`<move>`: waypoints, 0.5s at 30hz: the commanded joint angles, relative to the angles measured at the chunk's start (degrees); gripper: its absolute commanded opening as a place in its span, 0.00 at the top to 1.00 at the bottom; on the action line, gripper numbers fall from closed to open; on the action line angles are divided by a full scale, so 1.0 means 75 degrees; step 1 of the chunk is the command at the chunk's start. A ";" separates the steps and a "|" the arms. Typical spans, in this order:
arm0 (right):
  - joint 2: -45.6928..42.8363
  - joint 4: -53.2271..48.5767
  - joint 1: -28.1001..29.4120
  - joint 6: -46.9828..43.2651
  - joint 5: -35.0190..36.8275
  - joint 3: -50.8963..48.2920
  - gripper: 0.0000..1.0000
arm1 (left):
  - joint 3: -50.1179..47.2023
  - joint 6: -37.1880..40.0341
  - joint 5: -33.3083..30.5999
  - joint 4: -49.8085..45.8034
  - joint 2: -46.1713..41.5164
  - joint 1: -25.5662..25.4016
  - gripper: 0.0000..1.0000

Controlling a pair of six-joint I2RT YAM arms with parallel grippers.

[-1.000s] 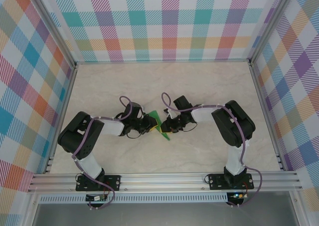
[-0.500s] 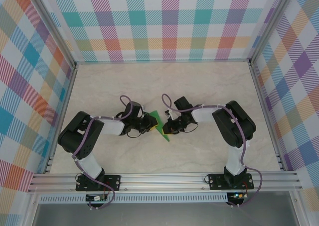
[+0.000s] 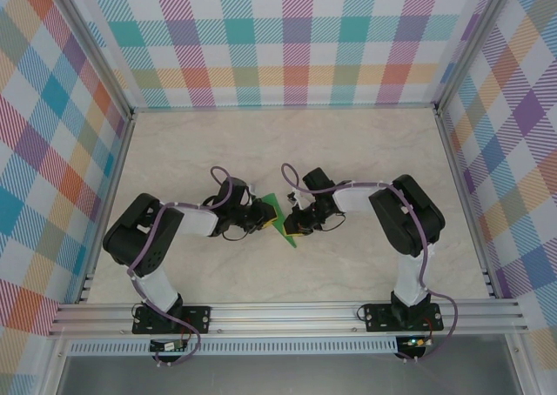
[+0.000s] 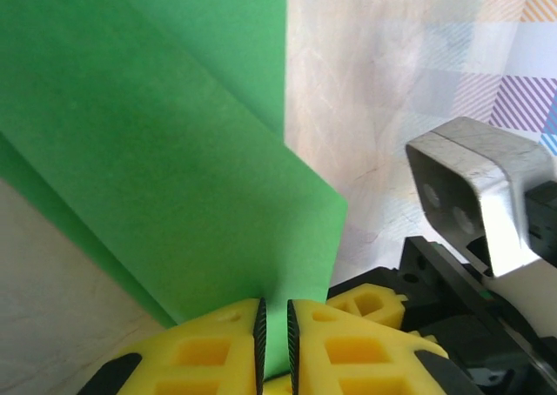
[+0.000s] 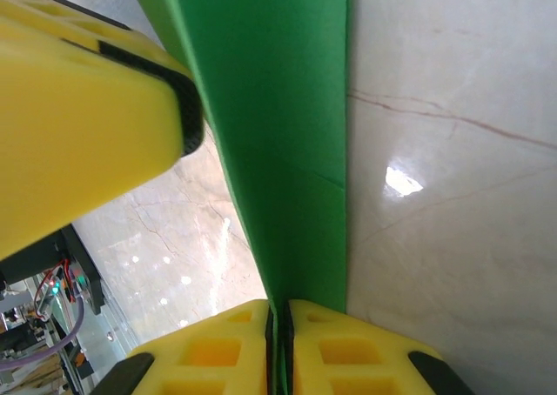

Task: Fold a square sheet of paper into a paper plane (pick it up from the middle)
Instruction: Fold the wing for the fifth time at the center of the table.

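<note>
Left fingers (image 4: 244,343) are slightly apart over one edge of the folded green sheet (image 4: 174,151). Right fingers (image 5: 252,324) are clamped on it from the opposite side. The sheet sits between the two arms, mid-bench (image 3: 348,160), long axis running far-to-near and straight out from the right fingers. Both arms are equally close. My read: one side must release before the next crease.

1. My left arm (image 3: 144,243) and right arm (image 3: 405,212) have bulky black joint housings with white links between them
2. A thin purple cable (image 3: 285,170) loops along each arm
3. My fingers (image 4: 200,351) are yellow blocks with square pockets and black inner edges
4. A pale grey rounded box (image 4: 474,186) with two small holes rides my right wrist
5. Flat black base plates (image 3: 171,317) sit at the near end
</note>
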 commanded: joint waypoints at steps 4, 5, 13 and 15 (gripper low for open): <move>0.0003 -0.0399 0.0017 -0.0217 0.0272 0.0094 0.83 | 0.0227 0.0076 -0.0075 -0.0224 0.0155 -0.0131 0.84; -0.0070 -0.0455 0.0014 -0.0230 0.0254 0.0117 0.82 | 0.0233 0.0095 -0.0087 -0.0258 0.0162 -0.0131 0.84; -0.0597 -0.0753 0.0003 -0.0218 0.0177 -0.0007 0.79 | 0.0275 0.0148 -0.0134 -0.0399 0.0209 -0.0131 0.85; -0.0676 -0.0822 0.0002 -0.0243 0.0189 -0.0077 0.79 | 0.0277 0.0174 -0.0134 -0.0423 0.0201 -0.0131 0.85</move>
